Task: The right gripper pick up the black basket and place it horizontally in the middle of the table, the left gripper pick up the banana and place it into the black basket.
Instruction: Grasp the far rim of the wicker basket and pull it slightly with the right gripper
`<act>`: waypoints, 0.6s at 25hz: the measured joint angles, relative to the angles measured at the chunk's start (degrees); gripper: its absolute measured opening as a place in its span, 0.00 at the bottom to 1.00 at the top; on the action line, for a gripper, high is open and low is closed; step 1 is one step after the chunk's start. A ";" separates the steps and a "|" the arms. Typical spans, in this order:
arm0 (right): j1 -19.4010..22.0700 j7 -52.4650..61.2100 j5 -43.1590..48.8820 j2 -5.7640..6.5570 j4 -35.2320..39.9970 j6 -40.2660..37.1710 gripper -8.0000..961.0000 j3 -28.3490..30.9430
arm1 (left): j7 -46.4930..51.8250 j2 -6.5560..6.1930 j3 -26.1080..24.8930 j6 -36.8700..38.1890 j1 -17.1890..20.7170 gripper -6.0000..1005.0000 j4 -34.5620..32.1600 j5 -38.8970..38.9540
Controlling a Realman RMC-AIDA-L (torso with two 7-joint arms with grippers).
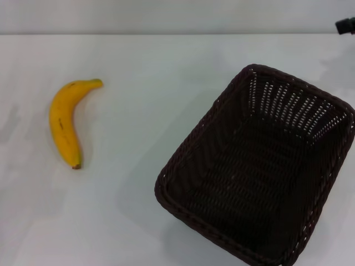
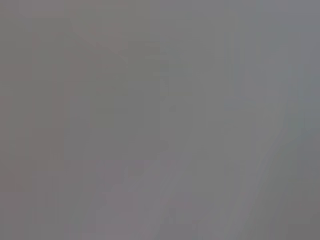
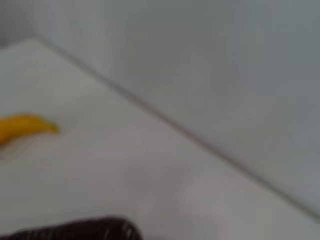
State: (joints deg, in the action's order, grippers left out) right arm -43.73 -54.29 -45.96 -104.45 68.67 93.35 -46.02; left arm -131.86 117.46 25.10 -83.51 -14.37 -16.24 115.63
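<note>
Yellow curved banana and dark woven wicker basket are lying well apart on white table.
Basket is sitting right, turned askew; right gripper is peeking in far right, jaws' state untellable.

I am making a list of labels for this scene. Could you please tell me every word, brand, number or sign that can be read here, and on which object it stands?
There are none to read.
banana: only small brown specks, no sticker.
black basket: plain weave, no tag.
table: bare white surface, no print.
dark object at the far right corner: too small to tell.
</note>
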 joint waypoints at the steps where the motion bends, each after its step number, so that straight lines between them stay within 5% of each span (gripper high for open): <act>1: -1.97 1.42 2.49 0.18 -0.39 2.12 0.87 -0.04 | 0.01 -0.04 0.00 0.53 -0.52 0.87 -0.60 -0.40; 6: -9.67 4.65 11.78 -0.02 -5.09 8.91 0.87 -0.37 | 2.38 -0.17 0.03 2.05 -2.47 0.87 -3.68 -3.84; 15: -18.36 7.80 25.00 -5.61 -12.53 6.83 0.86 -5.02 | 2.95 -0.30 0.04 2.12 -2.56 0.87 -5.86 -5.32</act>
State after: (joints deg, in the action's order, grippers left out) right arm -62.09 -46.49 -20.96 -110.06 56.14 100.18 -51.04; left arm -128.90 117.16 25.14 -81.39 -16.93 -22.10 110.31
